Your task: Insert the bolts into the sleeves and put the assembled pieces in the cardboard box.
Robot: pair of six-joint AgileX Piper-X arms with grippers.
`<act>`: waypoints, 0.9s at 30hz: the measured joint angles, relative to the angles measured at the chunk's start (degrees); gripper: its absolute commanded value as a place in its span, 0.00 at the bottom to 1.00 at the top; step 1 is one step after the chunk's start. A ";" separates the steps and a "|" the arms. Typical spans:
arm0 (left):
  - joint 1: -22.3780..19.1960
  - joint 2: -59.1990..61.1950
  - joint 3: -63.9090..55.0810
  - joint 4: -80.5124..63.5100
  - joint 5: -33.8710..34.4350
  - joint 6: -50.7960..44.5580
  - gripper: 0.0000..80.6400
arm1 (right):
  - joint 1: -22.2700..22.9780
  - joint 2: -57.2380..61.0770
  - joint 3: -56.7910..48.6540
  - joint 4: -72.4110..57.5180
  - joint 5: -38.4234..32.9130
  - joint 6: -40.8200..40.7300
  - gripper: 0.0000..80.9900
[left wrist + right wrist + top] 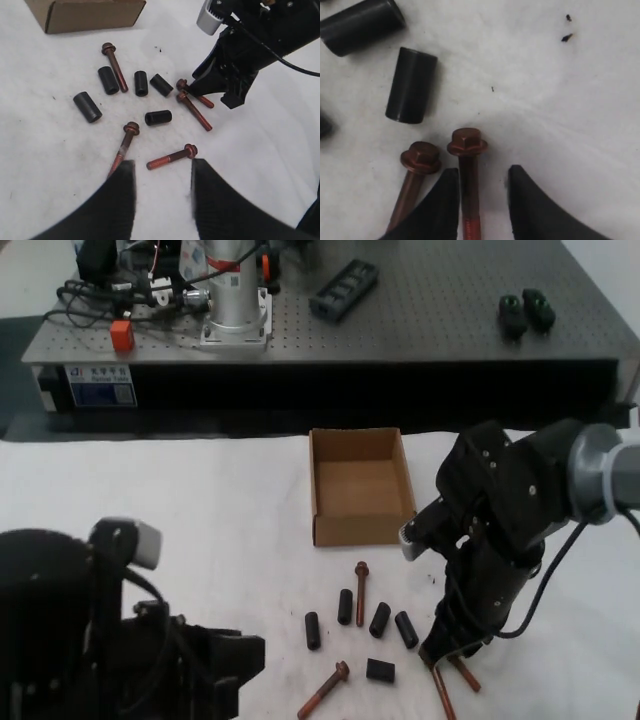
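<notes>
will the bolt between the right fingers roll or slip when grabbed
The bolt looks like stiff metal, so it likely won't bend. Its round shaft could roll if nudged, though the hex head should limit that. The second bolt beside it may get bumped.

Five bolts (115, 67), five sleeves (87, 106), one cardboard box (90, 17).

L arm (60, 640) & R arm (520, 510) both blk w/ whitish cam modules (415, 535); R has grey collar (600, 475), blk cable (545, 590); fingers (435, 210) blk, tapered.
</notes>
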 measured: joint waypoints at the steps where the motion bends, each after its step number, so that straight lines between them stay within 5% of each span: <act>1: 0.00 1.55 -0.82 0.00 0.26 0.39 0.34 | 0.00 0.35 0.00 0.00 0.00 -0.25 0.30; 9: 0.00 5.38 -2.98 0.19 1.10 2.69 0.34 | 0.00 3.27 0.00 -0.24 0.00 -0.93 0.28; 14: 0.00 9.38 -5.85 3.00 2.25 6.63 0.34 | 0.00 3.50 -0.13 -1.39 -0.63 -0.93 0.01; 22: -2.52 22.51 -18.23 13.71 -1.22 15.18 0.37 | -1.84 2.75 -0.13 -2.10 -2.41 -0.90 0.02; 27: -3.61 28.53 -25.21 18.32 -3.83 18.42 0.37 | -6.55 -7.74 2.47 -0.32 -6.48 2.07 0.02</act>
